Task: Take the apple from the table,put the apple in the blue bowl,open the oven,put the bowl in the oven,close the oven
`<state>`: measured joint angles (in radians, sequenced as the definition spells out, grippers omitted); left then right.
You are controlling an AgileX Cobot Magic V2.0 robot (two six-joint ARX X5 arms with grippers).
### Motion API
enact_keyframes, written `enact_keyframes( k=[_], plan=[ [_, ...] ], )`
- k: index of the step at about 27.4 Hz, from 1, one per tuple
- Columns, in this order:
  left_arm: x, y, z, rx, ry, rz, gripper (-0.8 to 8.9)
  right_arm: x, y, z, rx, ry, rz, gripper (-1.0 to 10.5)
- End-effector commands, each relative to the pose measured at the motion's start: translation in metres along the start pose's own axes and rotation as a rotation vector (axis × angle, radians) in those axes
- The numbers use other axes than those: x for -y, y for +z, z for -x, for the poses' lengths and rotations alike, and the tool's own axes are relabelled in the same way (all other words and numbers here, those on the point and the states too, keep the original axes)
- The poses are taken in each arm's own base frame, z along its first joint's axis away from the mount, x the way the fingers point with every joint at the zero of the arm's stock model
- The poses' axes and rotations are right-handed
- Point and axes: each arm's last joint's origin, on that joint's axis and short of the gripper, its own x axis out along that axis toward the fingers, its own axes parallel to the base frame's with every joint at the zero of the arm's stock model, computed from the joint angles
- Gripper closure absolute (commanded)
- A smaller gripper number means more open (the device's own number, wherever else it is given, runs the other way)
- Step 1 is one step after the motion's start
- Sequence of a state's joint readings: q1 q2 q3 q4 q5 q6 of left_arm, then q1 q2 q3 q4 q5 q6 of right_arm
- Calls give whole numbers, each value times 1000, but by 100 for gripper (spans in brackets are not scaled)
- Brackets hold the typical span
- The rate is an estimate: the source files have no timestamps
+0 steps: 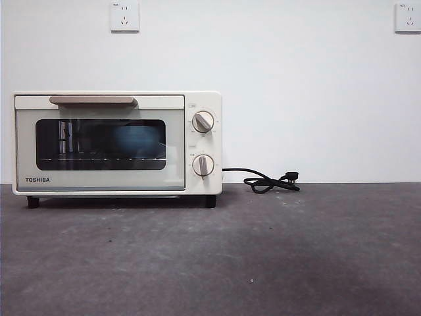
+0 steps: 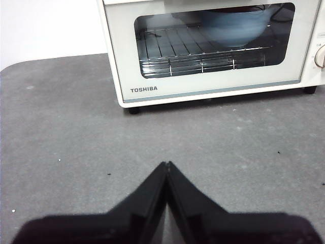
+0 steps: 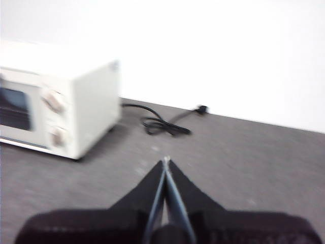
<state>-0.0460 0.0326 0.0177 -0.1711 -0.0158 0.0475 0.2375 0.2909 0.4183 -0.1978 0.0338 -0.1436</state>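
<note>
The cream-white oven (image 1: 117, 143) stands at the back left of the table (image 1: 263, 257) with its door closed. Through the dark glass the blue bowl (image 1: 137, 139) shows on the wire rack; in the left wrist view the blue bowl (image 2: 234, 26) sits toward the knob side of the oven (image 2: 213, 48). The apple is hidden from view. My left gripper (image 2: 166, 164) is shut and empty, hovering over bare table in front of the oven door. My right gripper (image 3: 166, 160) is shut and empty, off to the oven's (image 3: 58, 101) knob side. Neither arm appears in the front view.
A black cord with its plug (image 1: 270, 181) lies coiled on the table to the right of the oven, also seen as the cord (image 3: 162, 123) in the right wrist view. A white wall with two sockets (image 1: 125, 16) closes off the back.
</note>
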Motion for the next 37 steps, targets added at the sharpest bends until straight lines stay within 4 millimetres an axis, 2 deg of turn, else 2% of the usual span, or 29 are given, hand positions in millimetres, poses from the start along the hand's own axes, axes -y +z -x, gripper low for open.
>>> enact_keyframes(
  k=[1, 8, 14, 24, 37],
  plan=[
    [0, -3, -1, -4, 5, 8, 817, 0, -33, -2, -26, -43, 22, 946],
    [0, -3, -1, -4, 5, 8, 817, -5, -87, -4, -88, -66, 26, 946],
    [0, -3, -1, -4, 5, 8, 817, -8, -110, -5, -94, -85, -43, 946],
    [0, -3, -1, -3, 5, 8, 817, -3, -114, -4, -130, -177, -77, 946],
    [0, -3, -1, -3, 5, 8, 817, -2, -114, -4, -124, -174, -95, 946]
  ],
)
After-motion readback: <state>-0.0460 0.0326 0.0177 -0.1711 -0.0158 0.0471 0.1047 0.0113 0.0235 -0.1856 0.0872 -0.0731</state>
